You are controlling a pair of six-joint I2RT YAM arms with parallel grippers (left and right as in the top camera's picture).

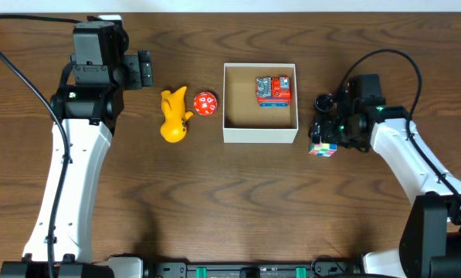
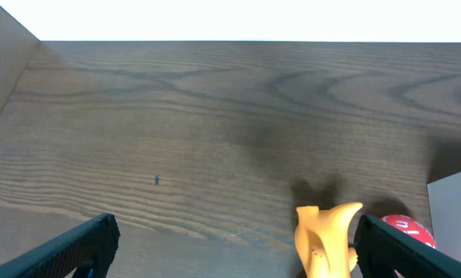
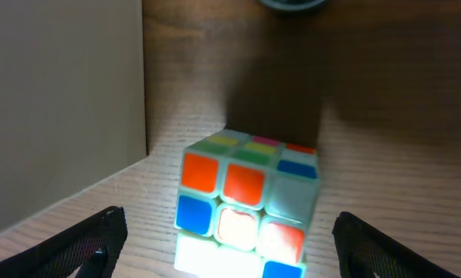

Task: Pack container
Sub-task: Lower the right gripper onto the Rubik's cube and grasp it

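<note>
right claw (image 3: 234, 247) hangs spread wide around the colour cube (image 3: 249, 205) without gripping it, the white container (image 1: 259, 136) sits just left of that mid-frame on the surface (image 1: 215, 201), and the left claw (image 1: 144, 69) is released way off upper left.

The counter (image 1: 215, 208) was dark brown, with a wavy wood grain. The container (image 1: 259, 136) was white outside and tan-brown inside. The small toy (image 1: 273, 90) in it was red and blue with grey patches. The yellow toy (image 1: 174, 116) was one plain colour, and the ball (image 1: 205, 104) was red with white marks. The puzzle cube (image 3: 249, 202) showed orange, blue, white, green and yellow squares on a pale frame. The left arm (image 1: 76, 170) and the right arm (image 1: 408, 158) were white with black joints.
</note>
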